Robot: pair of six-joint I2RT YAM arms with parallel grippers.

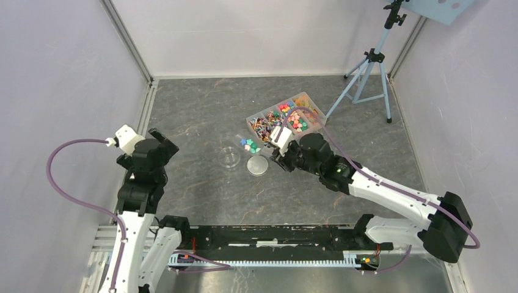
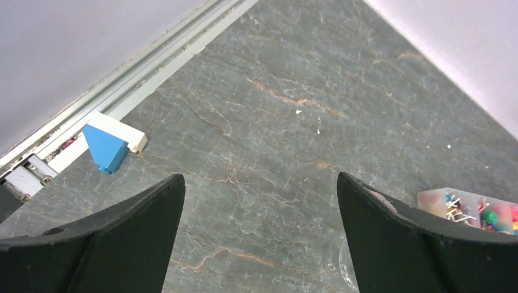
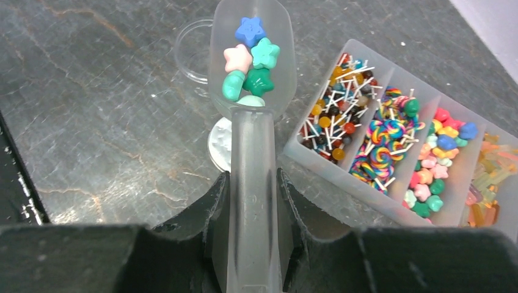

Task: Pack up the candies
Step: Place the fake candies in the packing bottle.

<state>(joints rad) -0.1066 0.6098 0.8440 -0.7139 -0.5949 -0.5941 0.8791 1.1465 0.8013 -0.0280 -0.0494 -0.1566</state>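
The desk (image 1: 201, 116) carries a divided tray (image 3: 317, 163) right of centre, filled with sorted candies (image 3: 385, 143). The left gripper (image 2: 259, 180) hovers at far left, jaws wide apart and empty. The right gripper (image 3: 251, 183) has its jaws clamped on the handle of a clear scoop (image 3: 251, 116). The scoop's long axis runs straight out from the jaws and its bowl points toward the clear jar (image 1: 229, 159). The round lid (image 1: 258, 165) lies just beside the jar. Several blue, pink and green star candies lie in the bowl.

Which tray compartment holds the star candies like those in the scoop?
The third compartment from the scoop, between the swirl lollipops and the translucent orange sweets; it alone holds stickless stars.
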